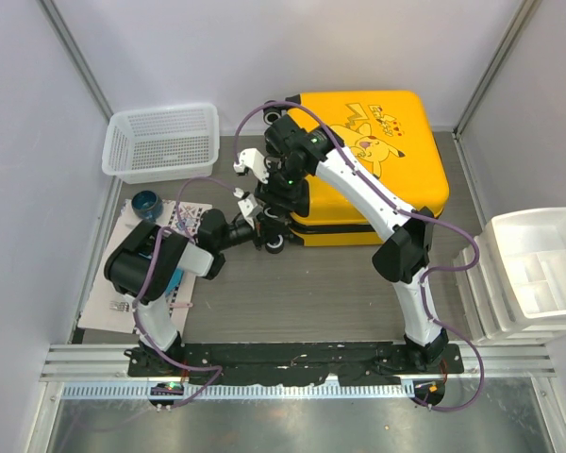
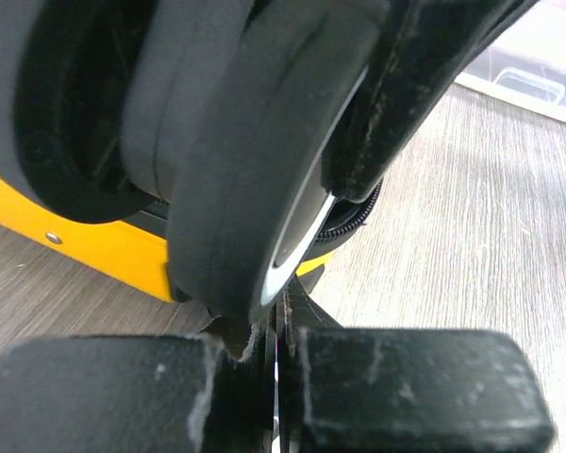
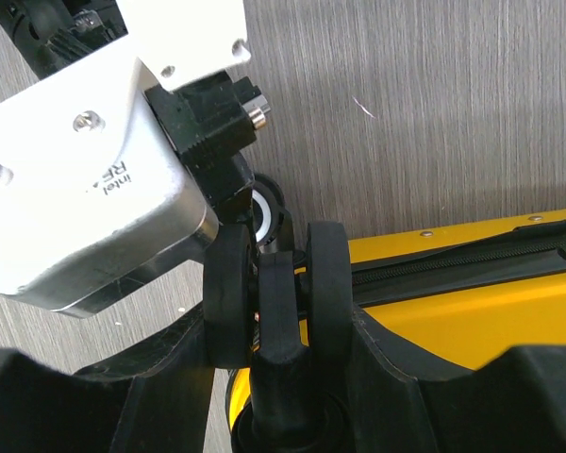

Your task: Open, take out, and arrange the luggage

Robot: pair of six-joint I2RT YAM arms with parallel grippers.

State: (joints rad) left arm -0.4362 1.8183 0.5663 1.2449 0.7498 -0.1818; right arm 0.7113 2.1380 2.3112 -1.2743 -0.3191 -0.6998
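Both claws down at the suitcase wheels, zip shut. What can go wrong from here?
1. Collision: left claw and right claw crowd one wheeled end of the luggage, and the left wrist camera sits beside the wheel.
2. Slip: the right claw straddles that wheel; a caster may swivel, so pulling could slip or drag the closed luggage.

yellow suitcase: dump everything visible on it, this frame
The luggage is a bright yellow hard shell, glossy like plastic, with a Pikachu print on top. It lies flat and closed on the grey table, far centre-right, right of the white basket. A black zip band runs along its side and looks zipped. Black double wheels sit at its left end. The right hand straddles one wheel; the left hand, shut, is close up at the near-left corner wheel.
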